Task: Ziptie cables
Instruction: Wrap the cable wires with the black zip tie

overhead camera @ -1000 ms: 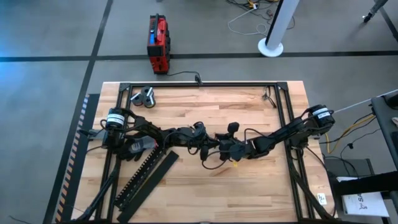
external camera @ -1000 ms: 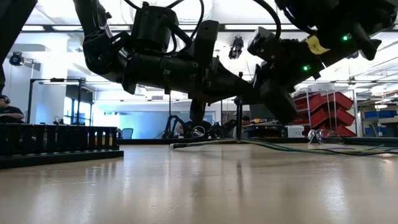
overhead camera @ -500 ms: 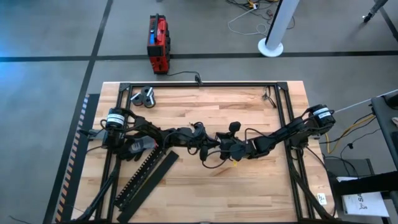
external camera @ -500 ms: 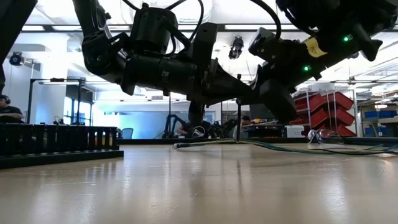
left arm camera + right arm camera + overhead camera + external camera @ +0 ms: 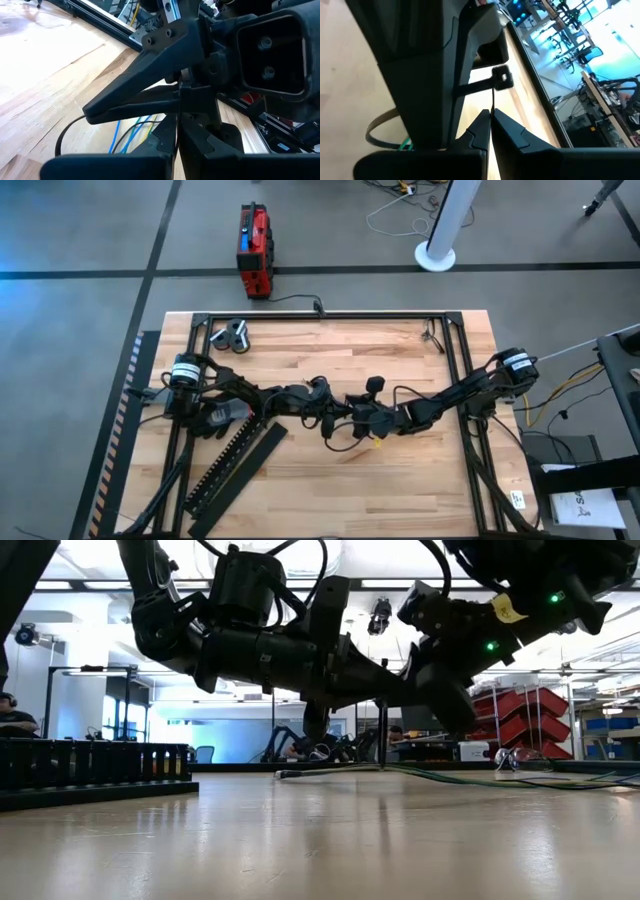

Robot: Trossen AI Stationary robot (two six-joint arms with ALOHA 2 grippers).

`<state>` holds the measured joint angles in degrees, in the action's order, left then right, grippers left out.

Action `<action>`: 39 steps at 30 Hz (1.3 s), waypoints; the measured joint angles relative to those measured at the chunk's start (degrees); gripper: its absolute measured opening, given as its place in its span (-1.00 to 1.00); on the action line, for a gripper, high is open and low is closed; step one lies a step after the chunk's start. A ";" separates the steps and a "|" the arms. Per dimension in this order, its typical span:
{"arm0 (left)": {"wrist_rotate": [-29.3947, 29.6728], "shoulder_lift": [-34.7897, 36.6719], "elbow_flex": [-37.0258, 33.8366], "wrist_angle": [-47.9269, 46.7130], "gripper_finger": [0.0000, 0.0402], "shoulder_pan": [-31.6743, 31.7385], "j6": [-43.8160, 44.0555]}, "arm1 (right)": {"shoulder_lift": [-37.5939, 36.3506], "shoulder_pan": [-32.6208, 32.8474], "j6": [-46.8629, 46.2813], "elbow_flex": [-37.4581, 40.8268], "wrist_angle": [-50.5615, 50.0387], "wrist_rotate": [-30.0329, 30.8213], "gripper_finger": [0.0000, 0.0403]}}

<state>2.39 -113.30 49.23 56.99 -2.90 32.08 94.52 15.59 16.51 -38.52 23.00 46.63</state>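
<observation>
My two grippers meet over the middle of the table, the left gripper point(image 5: 338, 412) and the right gripper point(image 5: 358, 418) tip to tip, both shut on a thin black zip tie point(image 5: 485, 86). Its square head point(image 5: 502, 79) shows in the right wrist view. The cables point(image 5: 131, 132), blue, green and yellow strands with a dark loop point(image 5: 62, 142), lie on the wood below the grippers. In the low view the cables point(image 5: 460, 776) run flat along the table, with both grippers above them. Whether the tie goes round them is hidden. My left gripper pinches the zip tie's strap point(image 5: 466, 89) between its two shut fingers; the head end sticks out at the side of the fingers, clear of the table. My right gripper pinches a thin tail of the zip tie point(image 5: 492, 104) at its fingertips point(image 5: 481, 125); the tail runs straight from them to the strap beside the head.
A black comb-toothed duct point(image 5: 235, 458) and its flat lid point(image 5: 243, 483) lie slantwise near the table's near left. A grey tool point(image 5: 230, 336) sits at the far left corner. Black frame rails point(image 5: 320, 315) border the table. A red box point(image 5: 254, 250) stands on the floor beyond.
</observation>
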 joint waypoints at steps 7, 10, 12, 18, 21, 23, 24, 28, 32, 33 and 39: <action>0.02 0.00 0.00 0.02 -1.00 0.00 0.00 | 0.00 0.00 0.05 -0.46 0.02 1.55 -1.00; 0.02 0.00 0.00 0.00 -1.00 0.01 -0.01 | 0.00 0.00 -0.79 -0.42 -0.04 1.51 -1.00; 0.02 0.00 0.00 0.00 -1.00 0.00 -0.02 | 0.00 0.00 -1.51 -0.34 -0.04 1.49 -1.00; 0.02 0.00 0.00 0.00 -1.00 0.02 -0.02 | 0.00 0.00 -2.60 -0.26 -0.19 1.49 -1.00; 0.02 0.00 0.00 0.00 -1.00 0.00 -0.02 | 0.00 0.00 -2.74 -0.24 -0.22 1.49 -1.00; 0.02 0.00 0.00 0.00 -1.00 0.02 -0.02 | 0.00 -0.01 -2.99 -0.23 -0.22 1.49 -1.00; 0.02 0.00 0.00 0.00 -1.00 0.00 -0.02 | 0.00 -0.02 -3.04 -0.24 -0.22 1.49 -1.00; 0.02 0.00 0.00 0.00 -1.00 0.00 -0.02 | 0.02 -0.04 -2.56 -0.22 -0.18 1.49 -1.00; 0.02 0.00 0.00 0.00 -1.00 0.02 -0.02 | -0.01 0.02 -1.59 -0.22 -0.15 1.51 -1.00; 0.02 0.00 0.00 0.00 -1.00 0.02 -0.02 | -0.02 0.02 -1.24 -0.22 -0.11 1.51 -1.00; 0.02 0.00 0.00 -0.02 -1.00 0.00 -0.02 | -0.07 0.02 0.83 -0.22 -0.08 3.21 -1.00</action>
<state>2.42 -113.30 49.23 56.97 -2.90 32.05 94.45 15.62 17.34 -38.74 22.93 49.84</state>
